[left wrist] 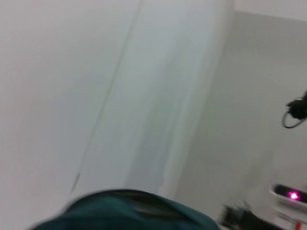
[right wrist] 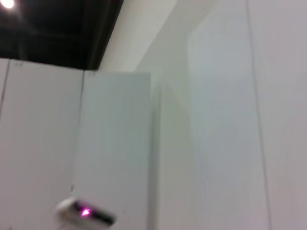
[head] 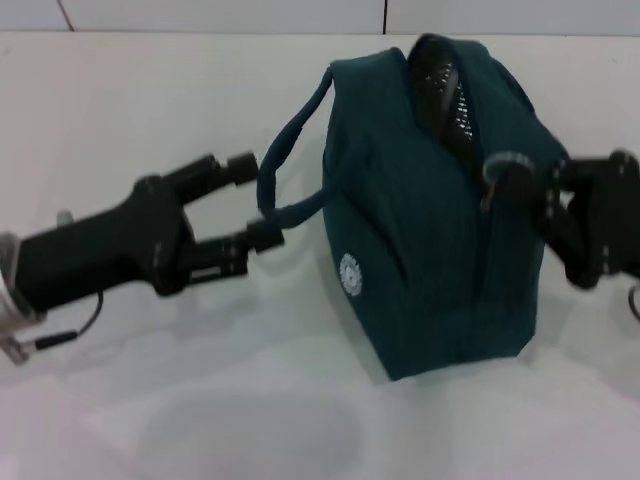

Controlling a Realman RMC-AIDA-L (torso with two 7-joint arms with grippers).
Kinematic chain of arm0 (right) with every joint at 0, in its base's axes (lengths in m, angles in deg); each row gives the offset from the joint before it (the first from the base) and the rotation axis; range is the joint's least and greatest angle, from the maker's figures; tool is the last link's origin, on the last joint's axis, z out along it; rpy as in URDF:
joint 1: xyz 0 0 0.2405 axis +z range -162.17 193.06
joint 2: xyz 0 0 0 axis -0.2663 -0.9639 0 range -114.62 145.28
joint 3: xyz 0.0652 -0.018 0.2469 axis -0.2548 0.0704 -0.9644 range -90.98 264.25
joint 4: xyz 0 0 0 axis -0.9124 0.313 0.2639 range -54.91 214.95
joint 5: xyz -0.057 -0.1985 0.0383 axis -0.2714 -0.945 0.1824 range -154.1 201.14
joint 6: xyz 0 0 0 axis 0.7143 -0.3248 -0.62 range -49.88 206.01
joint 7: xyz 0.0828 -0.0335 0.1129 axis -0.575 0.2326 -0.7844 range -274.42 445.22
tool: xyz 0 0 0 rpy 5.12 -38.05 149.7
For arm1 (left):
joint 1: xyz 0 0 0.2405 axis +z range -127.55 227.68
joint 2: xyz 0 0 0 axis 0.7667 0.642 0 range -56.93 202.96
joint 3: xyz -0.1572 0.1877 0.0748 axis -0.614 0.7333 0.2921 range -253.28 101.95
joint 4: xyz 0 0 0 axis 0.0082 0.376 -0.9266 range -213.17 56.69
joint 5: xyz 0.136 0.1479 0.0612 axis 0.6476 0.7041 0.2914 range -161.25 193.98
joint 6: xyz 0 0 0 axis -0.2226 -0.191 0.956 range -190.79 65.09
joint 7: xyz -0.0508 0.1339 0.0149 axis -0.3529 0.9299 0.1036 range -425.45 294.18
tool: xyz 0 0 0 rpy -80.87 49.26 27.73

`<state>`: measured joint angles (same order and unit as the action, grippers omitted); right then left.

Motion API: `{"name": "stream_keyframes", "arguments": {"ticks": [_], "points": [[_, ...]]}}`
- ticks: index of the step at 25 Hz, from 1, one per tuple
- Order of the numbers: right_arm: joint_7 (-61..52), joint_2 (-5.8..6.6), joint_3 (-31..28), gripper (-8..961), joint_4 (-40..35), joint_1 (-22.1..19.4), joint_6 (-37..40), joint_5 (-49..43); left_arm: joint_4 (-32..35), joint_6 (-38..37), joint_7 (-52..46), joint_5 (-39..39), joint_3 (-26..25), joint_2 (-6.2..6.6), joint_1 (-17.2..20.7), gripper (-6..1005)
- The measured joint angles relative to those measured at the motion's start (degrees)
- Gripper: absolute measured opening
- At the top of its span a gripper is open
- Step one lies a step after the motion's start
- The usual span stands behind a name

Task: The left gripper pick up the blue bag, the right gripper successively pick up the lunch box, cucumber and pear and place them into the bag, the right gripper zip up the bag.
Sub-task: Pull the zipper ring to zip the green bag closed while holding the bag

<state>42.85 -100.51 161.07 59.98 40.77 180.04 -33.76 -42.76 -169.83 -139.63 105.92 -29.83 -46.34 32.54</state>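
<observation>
The blue bag (head: 430,220) stands on the white table (head: 150,90) at centre right, with its opening gaping at the far end and dark mesh lining showing. My left gripper (head: 253,200) is open, its fingertips on either side of the bag's handle loop (head: 268,180). My right gripper (head: 520,180) reaches in from the right and is shut on the zipper pull (head: 503,166) at about mid-length of the zipper. Part of the bag also shows in the left wrist view (left wrist: 129,211). The lunch box, cucumber and pear are not in view.
A small white round logo (head: 349,272) marks the bag's near side. A tiled wall (head: 300,12) runs behind the table's far edge. The right wrist view shows a white wall (right wrist: 216,120) and a dark ceiling.
</observation>
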Motion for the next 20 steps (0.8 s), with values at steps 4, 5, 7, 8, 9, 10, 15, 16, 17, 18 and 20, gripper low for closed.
{"name": "stream_keyframes", "arguments": {"ticks": [4,5,7,8,9,10,15,16,17,18,20], "points": [[0.03,-0.01,-0.27,3,0.00,3.43,-2.23,2.02,-6.23,-0.92,7.04,1.11,0.06,0.09,0.55,866],[0.03,-0.02,-0.23,3,0.03,4.29,-2.88,2.04,-7.29,-0.80,8.60,1.57,0.08,-0.01,0.75,888],[0.04,-0.10,0.43,4,0.27,6.77,-4.86,1.98,-8.56,-0.47,10.19,1.85,0.06,-0.13,0.93,887],[0.04,-0.11,0.85,4,0.35,7.54,-5.56,1.98,-10.40,0.51,11.60,1.87,-0.08,-0.19,0.86,887],[0.04,-0.18,1.73,4,0.36,8.59,-6.68,1.98,-11.17,1.21,11.93,1.82,-0.18,-0.19,0.72,886],[0.04,-0.22,2.39,4,0.33,9.27,-7.57,2.02,-11.90,1.94,12.20,1.77,-0.27,-0.20,0.64,886],[0.07,-0.34,4.18,4,0.03,12.25,-10.44,2.25,-13.76,6.02,12.68,0.10,-0.49,-0.30,-0.12,884],[0.08,-0.34,4.38,4,0.03,12.70,-10.81,2.38,-14.29,6.62,12.81,-0.32,-0.49,-0.33,-0.44,883],[0.09,-0.34,4.44,4,0.02,13.03,-11.11,2.46,-14.63,6.99,12.87,-0.64,-0.51,-0.33,-0.68,883],[0.09,-0.34,4.47,4,0.01,13.38,-11.36,2.46,-14.82,7.28,12.94,-0.83,-0.52,-0.33,-0.92,882],[0.10,-0.34,4.58,4,0.00,13.78,-11.69,2.48,-15.01,7.73,13.41,-1.01,-0.47,-0.34,-1.32,881]]}}
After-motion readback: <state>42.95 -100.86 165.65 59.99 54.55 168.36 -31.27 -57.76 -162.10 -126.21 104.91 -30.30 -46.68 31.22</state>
